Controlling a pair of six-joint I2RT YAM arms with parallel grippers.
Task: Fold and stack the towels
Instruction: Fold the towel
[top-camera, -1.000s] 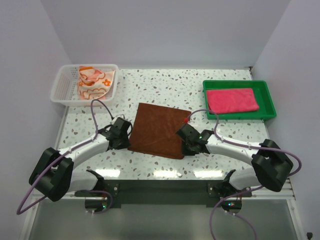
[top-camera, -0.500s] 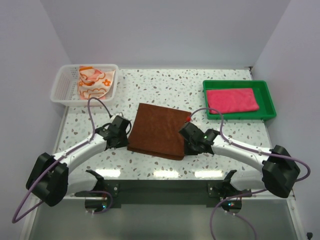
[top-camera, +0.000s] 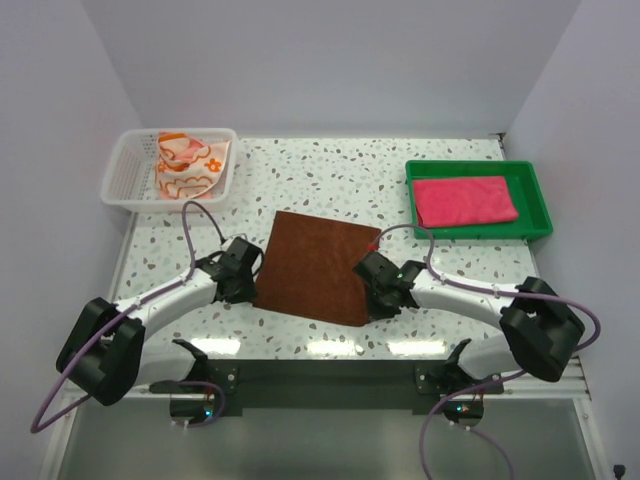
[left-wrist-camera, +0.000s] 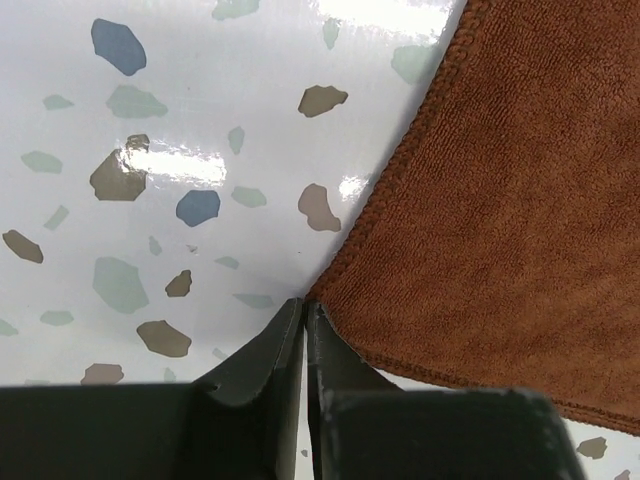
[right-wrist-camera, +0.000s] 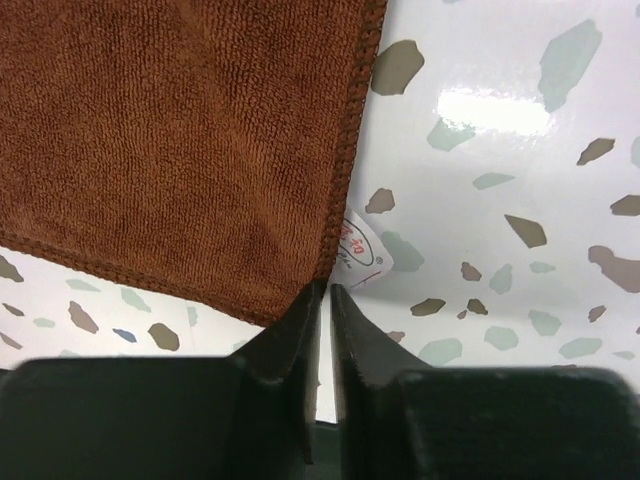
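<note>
A dark brown towel (top-camera: 315, 262) lies spread flat in the middle of the table. My left gripper (top-camera: 252, 285) is at its near left corner. In the left wrist view the jaws (left-wrist-camera: 304, 305) are pressed together, and the towel (left-wrist-camera: 500, 200) runs to a point right at their tips. My right gripper (top-camera: 375, 303) is at the near right corner. There the jaws (right-wrist-camera: 326, 290) stand a narrow slit apart, with the towel's edge (right-wrist-camera: 180, 140) and its white label (right-wrist-camera: 360, 250) at the tips. A hot pink towel (top-camera: 465, 200) lies folded in the green tray (top-camera: 480, 234). An orange flowered towel (top-camera: 188, 165) sits crumpled in the white basket (top-camera: 125, 175).
The white basket stands at the far left corner and the green tray at the far right. Both arms reach in from the near edge and flank the brown towel. Speckled tabletop (top-camera: 330, 175) lies beyond it.
The brown towel has slid slightly toward the near edge, with both grippers at its near corners. The right jaws have parted a little. The left jaws stay pressed together.
</note>
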